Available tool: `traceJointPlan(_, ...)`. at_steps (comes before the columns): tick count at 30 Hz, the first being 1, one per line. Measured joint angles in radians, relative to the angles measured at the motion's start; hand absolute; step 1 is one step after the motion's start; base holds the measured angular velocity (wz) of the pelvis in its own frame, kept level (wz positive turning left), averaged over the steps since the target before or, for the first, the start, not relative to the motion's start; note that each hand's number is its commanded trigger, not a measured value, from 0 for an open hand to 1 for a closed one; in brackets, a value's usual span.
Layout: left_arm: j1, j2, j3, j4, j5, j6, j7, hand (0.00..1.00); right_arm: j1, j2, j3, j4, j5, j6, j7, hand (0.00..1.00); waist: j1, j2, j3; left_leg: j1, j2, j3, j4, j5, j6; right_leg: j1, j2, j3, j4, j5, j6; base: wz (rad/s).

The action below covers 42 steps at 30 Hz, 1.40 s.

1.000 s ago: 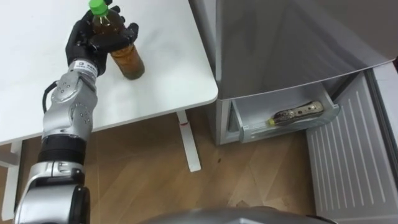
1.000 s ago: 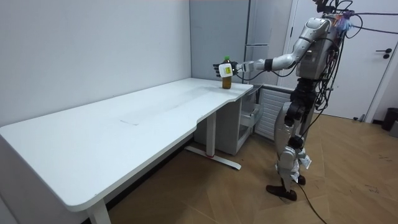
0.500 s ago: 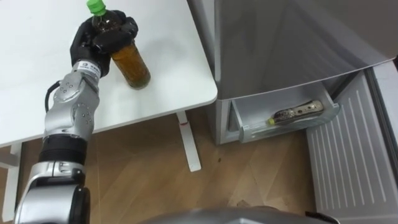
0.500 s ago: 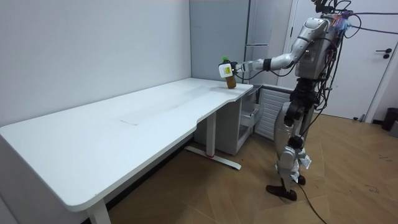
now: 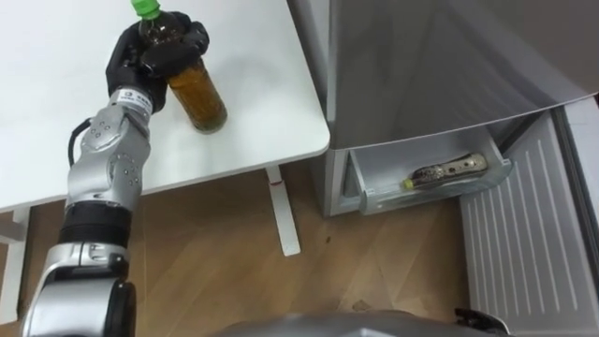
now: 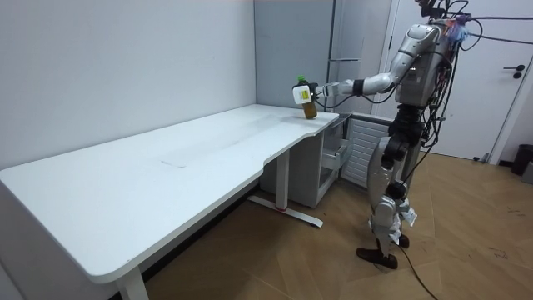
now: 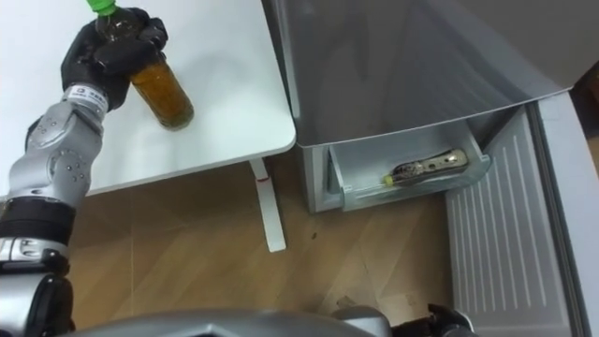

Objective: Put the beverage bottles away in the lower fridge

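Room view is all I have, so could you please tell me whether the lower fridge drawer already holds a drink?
Observer: Yes, one bottle lies on its side in the open drawer.
Operator: Thank you. How exactly is the left hand holding the drink over the table?
Observer: The left hand has its fingers curled round the upper part of the green-capped tea bottle, just below the cap, and the bottle's amber lower part shows below the hand, tilted over the white table.
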Motion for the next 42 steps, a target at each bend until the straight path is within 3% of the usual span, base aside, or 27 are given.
traceJointPlan(8, 0.104, -0.031, -0.017, -0.24, 0.07, 0.0, 0.025, 1.0, 0.003, 0.0, 0.032, -0.011, 0.039, -0.003, 0.0, 0.0, 0.014, 0.002, -0.0006, -0.001, 0.001, -0.015, 0.001, 0.0, -0.001, 0.006, 0.0, -0.029, -0.001, 0.0, 0.0, 0.05)
traceJointPlan(11, 0.136, -0.043, -0.019, -0.28, 0.071, 0.0, 0.018, 1.0, 0.003, -0.003, 0.04, -0.008, 0.043, -0.01, 0.001, 0.0, 0.022, 0.001, -0.0006, -0.006, 0.0, -0.026, 0.004, 0.0, -0.001, 0.005, -0.001, -0.039, -0.001, 0.0, 0.0, 0.1)
traceJointPlan(13, 0.155, -0.065, -0.019, -0.303, 0.071, 0.0, 0.015, 1.0, 0.001, -0.004, 0.045, 0.0, 0.042, -0.012, 0.0, 0.0, 0.044, 0.001, -0.0005, -0.008, 0.0, -0.032, 0.006, 0.0, 0.0, 0.005, -0.002, -0.045, 0.0, 0.0, 0.0, 0.08)
traceJointPlan(18, 0.179, -0.088, -0.019, -0.349, 0.125, 0.0, 0.024, 1.0, -0.003, -0.011, 0.085, 0.0, 0.034, -0.02, -0.001, 0.0, 0.065, -0.001, -0.0005, -0.024, -0.001, -0.048, 0.014, 0.0, -0.001, 0.003, -0.003, -0.065, -0.002, 0.0, 0.0, 0.1)
traceJointPlan(22, 0.254, -0.106, -0.019, -0.458, 0.147, 0.0, 0.023, 1.0, -0.007, -0.016, 0.109, -0.001, 0.031, -0.018, -0.003, 0.0, 0.092, -0.005, -0.0005, -0.033, -0.001, -0.058, 0.019, 0.001, -0.001, 0.001, -0.003, -0.081, 0.0, 0.0, 0.0, 0.11)
traceJointPlan(29, 0.32, -0.107, -0.032, -0.478, 0.124, 0.0, 0.023, 1.0, -0.059, -0.005, 0.158, -0.003, 0.026, -0.024, 0.003, 0.0, 0.11, -0.011, 0.0003, -0.033, -0.001, -0.088, 0.028, 0.001, -0.002, 0.015, -0.005, -0.107, -0.003, 0.0, 0.0, 0.11)
traceJointPlan(33, 0.332, -0.106, -0.081, -0.478, 0.125, -0.001, 0.023, 1.0, -0.098, 0.018, 0.206, -0.033, 0.014, -0.034, 0.049, 0.0, 0.116, -0.012, 0.0, -0.045, -0.002, -0.099, 0.04, 0.001, -0.001, 0.017, -0.008, -0.135, -0.002, 0.0, 0.0, 0.12)
traceJointPlan(42, 0.416, -0.108, -0.195, -0.482, 0.075, -0.004, -0.077, 1.0, -0.145, 0.034, 0.275, -0.059, -0.003, -0.039, 0.099, 0.0, 0.13, -0.012, 0.0002, -0.044, -0.005, -0.113, 0.041, 0.001, -0.001, 0.031, -0.009, -0.144, -0.002, 0.0, 0.0, 0.04)
